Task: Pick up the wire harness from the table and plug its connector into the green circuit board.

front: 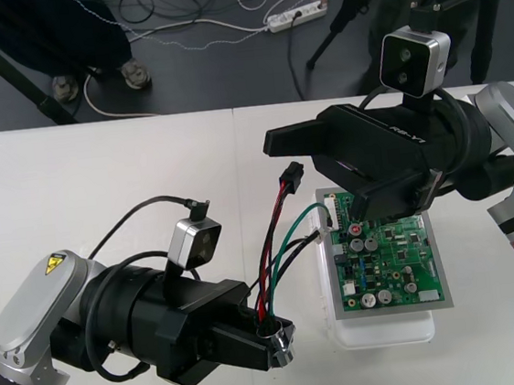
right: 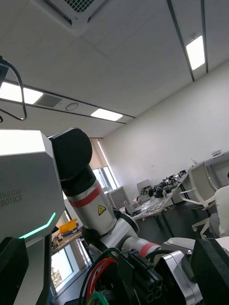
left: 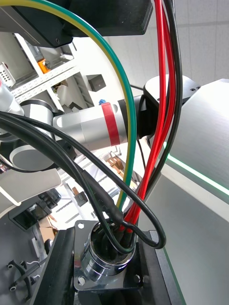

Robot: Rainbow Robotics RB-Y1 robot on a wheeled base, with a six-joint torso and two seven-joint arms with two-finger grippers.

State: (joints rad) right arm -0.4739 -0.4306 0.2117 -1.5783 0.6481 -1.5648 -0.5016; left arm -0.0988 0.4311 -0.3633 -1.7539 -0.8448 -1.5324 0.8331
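Beside one board (front: 393, 261) | left claw (front: 275, 342) grips one harness (front: 272, 246) | right claw (front: 316, 175) spread

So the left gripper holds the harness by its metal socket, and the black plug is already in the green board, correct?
Not quite. The left gripper does hold the metal socket, but the black plug is not in the green board: the front view shows it off the board, beside its far left corner.

Left gripper (front: 275, 342) clamped, right gripper (front: 315, 175) spread
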